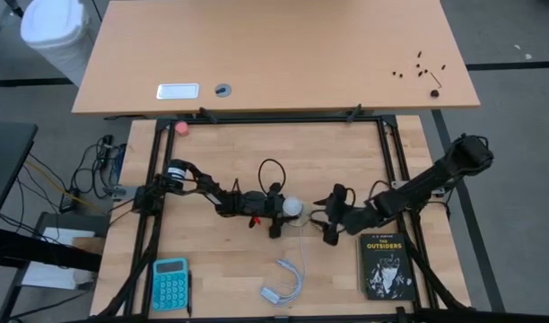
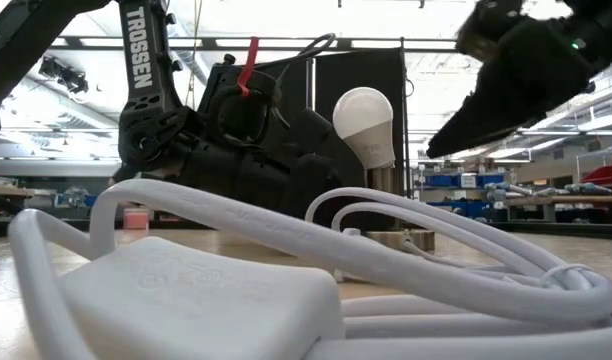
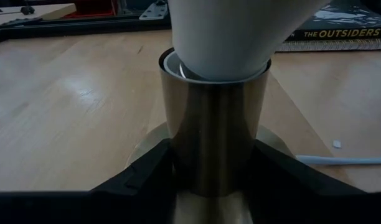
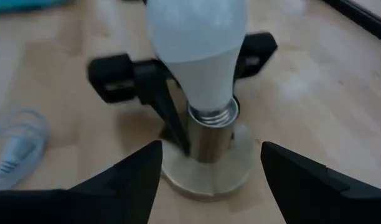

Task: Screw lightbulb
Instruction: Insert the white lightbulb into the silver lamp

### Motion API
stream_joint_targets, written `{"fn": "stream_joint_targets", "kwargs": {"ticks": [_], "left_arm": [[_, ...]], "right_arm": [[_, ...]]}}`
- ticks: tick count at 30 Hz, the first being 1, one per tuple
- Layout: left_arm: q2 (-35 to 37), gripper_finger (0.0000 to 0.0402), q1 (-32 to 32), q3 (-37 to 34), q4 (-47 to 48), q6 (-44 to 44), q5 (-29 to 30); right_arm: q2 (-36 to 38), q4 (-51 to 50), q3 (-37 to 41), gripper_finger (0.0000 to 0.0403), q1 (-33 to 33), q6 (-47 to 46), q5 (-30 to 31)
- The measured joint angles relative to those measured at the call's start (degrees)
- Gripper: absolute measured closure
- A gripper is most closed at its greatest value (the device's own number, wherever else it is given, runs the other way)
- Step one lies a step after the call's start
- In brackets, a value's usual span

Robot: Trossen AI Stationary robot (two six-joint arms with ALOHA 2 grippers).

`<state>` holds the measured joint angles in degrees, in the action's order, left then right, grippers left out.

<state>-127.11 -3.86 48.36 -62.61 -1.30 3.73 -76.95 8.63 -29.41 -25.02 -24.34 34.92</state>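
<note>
Down at the table's left near corner lies a teal calculator [image 1: 169, 283], and up by the far rail sits a small pink ball [image 1: 182, 127], both well apart from the work. Moving rightward, the left arm stretches low across the wood to the middle, where the left gripper [image 3: 216, 163] has its two dark fingers [image 4: 150, 84] pressed on either side of a metal socket tube [image 3: 215, 127]; its own wrist view shows them clamped against the tube's walls. That tube stands upright on a round pale base [image 4: 209, 171]. In its mouth sits the lightbulb [image 4: 195, 46], white globe up, grey screw threads partly showing above the rim, so it looks only partly seated, though how deep it goes is hard to judge. From table height the bulb leans to the left beside the left arm's dark bulk. Nearer the table's front edge, a coiled white cord with a flat white adapter [image 1: 284, 281] lies just in front of the socket. Right of the bulb, the right gripper [image 4: 209, 171] hovers close, its fingers spread apart to either side and touching nothing, raised off the table in the low view. Farther right, a black book [image 1: 386, 264] titled The Outsiders rests flat near the front right corner.
</note>
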Motion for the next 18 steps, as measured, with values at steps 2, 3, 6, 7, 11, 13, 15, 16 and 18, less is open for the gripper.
{"fn": "stream_joint_targets", "kwargs": {"ticks": [2, 3, 6, 7, 11, 13, 15, 16, 18], "left_arm": [[0.0, 0.0193, 0.0, 0.0, 0.0, 0.2, 0.0], [0.0, 0.0193, 0.0, 0.0, 0.0, 0.2, 0.0], [0.0, 0.0193, 0.0, 0.0, 0.0, 0.2, 0.0], [0.0, 0.0193, 0.0, 0.0, 0.0, 0.3, 0.0], [0.0, 0.0193, 0.0, 0.0, 0.0, 0.3, 0.0], [0.0, 0.0193, 0.0, 0.0, 0.0, 0.4, 0.0], [0.0, 0.0193, 0.0, 0.0, 0.0, 0.4, 0.0], [0.0, 0.0193, 0.0, 0.0, 0.0, 0.4, 0.0], [0.0, 0.0193, 0.0, 0.0, 0.0, 0.5, 0.0]], "right_arm": [[0.5, 6.8, 3.6, 0.0119, 0.5, 0.9, -1.6], [0.5, 9.2, 4.6, 0.0119, 0.8, 1.2, -2.2], [-0.7, 11.2, 4.8, 0.0119, 1.9, 2.5, -2.5], [-1.3, 10.8, 4.6, 0.0119, 2.2, 3.5, -2.1], [-3.4, 13.9, 2.6, 0.0119, 2.8, 10.0, 0.6], [-5.2, 13.6, 1.2, 0.0119, 3.3, 12.4, 1.8], [-7.2, 13.6, -0.4, 0.0119, 4.0, 13.6, 1.5], [-8.3, 13.7, -1.2, 0.0118, 4.4, 13.7, 0.8], [-10.6, 13.7, -2.3, 0.0115, 5.1, 13.6, -1.1]]}}
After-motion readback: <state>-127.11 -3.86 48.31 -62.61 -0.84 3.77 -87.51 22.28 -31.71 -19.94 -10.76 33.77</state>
